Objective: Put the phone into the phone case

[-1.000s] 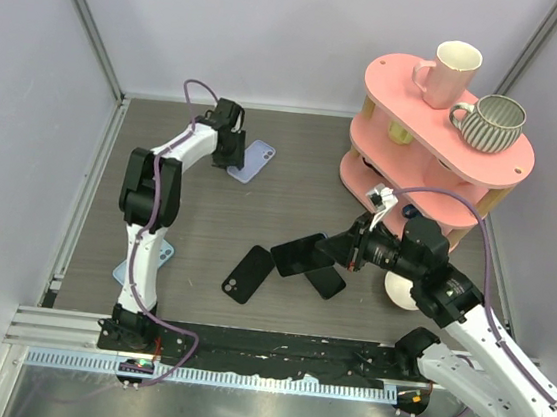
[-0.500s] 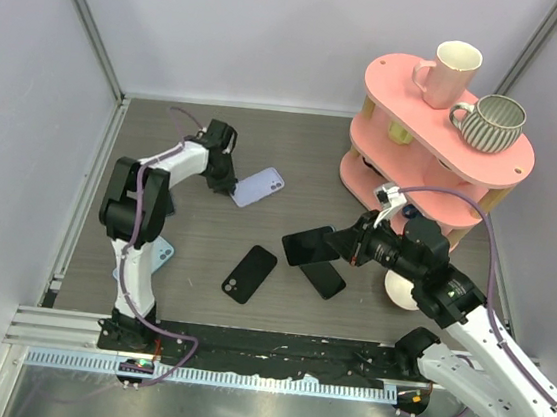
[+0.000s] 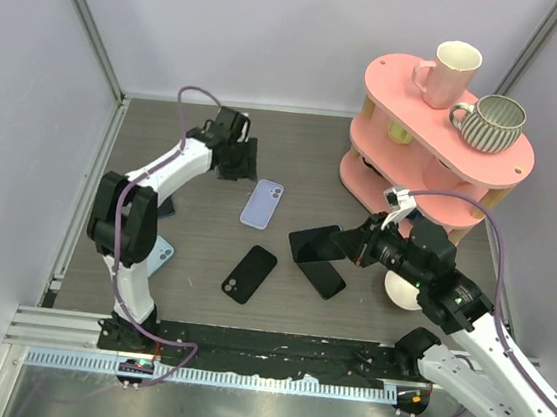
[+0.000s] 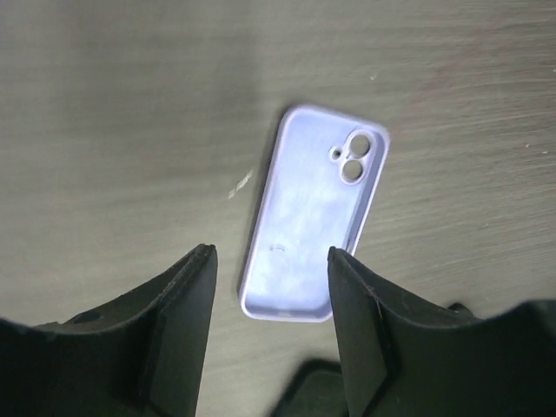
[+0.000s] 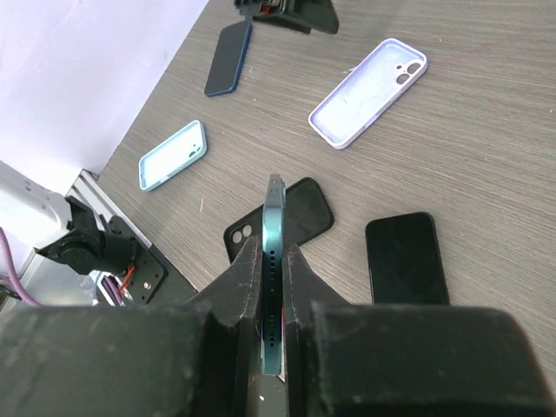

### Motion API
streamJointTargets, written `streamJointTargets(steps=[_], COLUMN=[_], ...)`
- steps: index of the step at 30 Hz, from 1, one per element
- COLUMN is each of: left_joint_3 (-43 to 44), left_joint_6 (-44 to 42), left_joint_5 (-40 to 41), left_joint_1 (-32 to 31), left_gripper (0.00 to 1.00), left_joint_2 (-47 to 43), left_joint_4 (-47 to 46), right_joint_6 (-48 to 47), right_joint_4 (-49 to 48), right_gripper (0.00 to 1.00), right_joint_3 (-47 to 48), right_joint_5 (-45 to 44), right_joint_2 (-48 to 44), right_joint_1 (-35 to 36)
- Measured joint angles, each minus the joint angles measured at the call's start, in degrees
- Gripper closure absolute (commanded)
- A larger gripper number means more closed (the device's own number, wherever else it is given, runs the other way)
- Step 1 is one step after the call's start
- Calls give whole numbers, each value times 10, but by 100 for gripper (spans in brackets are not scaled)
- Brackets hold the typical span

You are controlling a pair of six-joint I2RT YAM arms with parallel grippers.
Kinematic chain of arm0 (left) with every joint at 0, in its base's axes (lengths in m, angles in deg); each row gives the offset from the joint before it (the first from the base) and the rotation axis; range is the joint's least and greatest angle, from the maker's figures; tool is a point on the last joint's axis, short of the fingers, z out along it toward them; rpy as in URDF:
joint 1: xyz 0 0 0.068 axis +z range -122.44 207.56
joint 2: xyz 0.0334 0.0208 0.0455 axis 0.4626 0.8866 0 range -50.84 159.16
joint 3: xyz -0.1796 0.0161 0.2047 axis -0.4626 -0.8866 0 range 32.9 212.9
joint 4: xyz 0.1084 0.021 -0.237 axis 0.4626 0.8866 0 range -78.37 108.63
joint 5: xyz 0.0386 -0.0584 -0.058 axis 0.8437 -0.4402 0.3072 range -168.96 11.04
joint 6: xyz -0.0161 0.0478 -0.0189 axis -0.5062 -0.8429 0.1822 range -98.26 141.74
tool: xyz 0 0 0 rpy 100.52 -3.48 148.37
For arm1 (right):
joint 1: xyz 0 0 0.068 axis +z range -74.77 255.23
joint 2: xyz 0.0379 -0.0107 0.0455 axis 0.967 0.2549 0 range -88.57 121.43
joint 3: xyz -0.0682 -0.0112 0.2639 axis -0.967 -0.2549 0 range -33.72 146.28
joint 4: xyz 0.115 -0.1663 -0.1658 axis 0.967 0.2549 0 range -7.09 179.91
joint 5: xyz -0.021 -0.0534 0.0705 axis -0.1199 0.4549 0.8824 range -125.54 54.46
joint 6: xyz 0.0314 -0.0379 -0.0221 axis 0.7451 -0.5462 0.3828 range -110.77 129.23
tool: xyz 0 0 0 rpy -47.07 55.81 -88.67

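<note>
A lavender phone case [image 3: 263,204] lies open side up on the table, also in the left wrist view [image 4: 313,226] and the right wrist view [image 5: 369,91]. My left gripper [image 3: 243,167] is open and empty, just behind the case and apart from it [image 4: 269,254]. My right gripper [image 3: 350,247] is shut on a dark teal phone [image 3: 315,243], held on edge above the table to the right of the case. In the right wrist view the phone's edge [image 5: 274,208] stands between the shut fingers [image 5: 274,252].
A black case [image 3: 249,274] and a black phone [image 3: 326,278] lie below the held phone. A light blue case [image 3: 160,252] and a dark blue phone [image 5: 228,56] lie by the left arm. A pink shelf [image 3: 438,136] with mugs stands at the back right.
The left gripper dragged the lavender case from the back toward the middle, let it go and drew back. The right gripper held the phone and shifted slightly right.
</note>
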Motion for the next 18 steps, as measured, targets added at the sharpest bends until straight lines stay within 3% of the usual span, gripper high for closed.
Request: streamJointTargets(steps=[8, 18], left_joint_3=[198, 235], left_joint_6=[-139, -158], left_joint_5=[27, 36], left_joint_1=[-23, -21], left_gripper=[51, 55], left_joint_2=[128, 221], left_joint_4=[97, 171], right_joint_6=[6, 8], right_joint_4=[2, 13], right_gripper=[99, 99], right_joint_3=[0, 0], right_joint_5=[-6, -3], right_joint_2=[-30, -26], right_joint_1=[0, 0])
